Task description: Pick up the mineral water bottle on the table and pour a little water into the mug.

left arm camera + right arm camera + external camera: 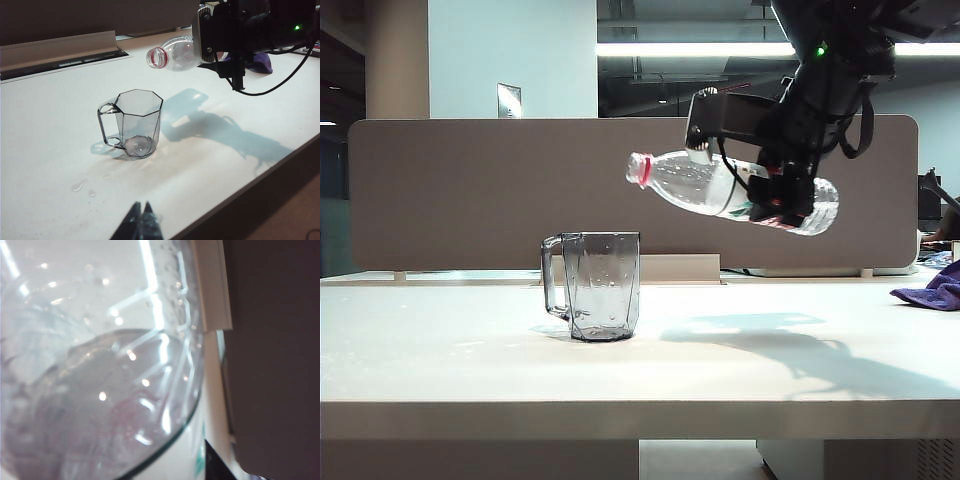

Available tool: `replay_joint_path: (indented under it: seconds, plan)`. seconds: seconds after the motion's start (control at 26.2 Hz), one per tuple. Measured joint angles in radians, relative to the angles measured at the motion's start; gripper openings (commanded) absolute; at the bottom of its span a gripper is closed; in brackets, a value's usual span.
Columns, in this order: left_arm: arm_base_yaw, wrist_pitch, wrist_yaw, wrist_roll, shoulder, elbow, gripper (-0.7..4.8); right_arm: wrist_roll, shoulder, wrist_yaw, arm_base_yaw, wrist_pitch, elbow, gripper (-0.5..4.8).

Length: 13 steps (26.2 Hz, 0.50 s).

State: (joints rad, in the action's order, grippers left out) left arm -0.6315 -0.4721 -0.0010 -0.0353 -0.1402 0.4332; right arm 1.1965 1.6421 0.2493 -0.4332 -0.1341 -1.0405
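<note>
Tipping: right gripper (775, 195) clamps bottle (720, 190), mouth short of mug (603, 285). Shift over rim first, then tilt slowly. Left gripper (142, 215) idle, closed.

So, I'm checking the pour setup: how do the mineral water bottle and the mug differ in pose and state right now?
The mineral water bottle hangs in the air, tipped nearly level in the right claw; the mug stands upright on the table. The bottle's open mouth points sideways, up and to the side of the mug, whose mouth faces up. The bottle is longer than the mug is tall. Both are see-through.
</note>
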Motion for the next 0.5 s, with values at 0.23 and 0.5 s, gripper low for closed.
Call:
replay_joint_path:
  seconds: [0.23,0.5]
  plan:
    - [0.000,0.000,0.000,0.000,0.000,0.000,-0.05,0.197,0.000,0.024,0.001,-0.035,0.000,2.92]
    - [0.000,0.000,0.000,0.000,0.000,0.000,-0.05,0.350,0.000,0.024,0.000,-0.195,0.000,2.92]
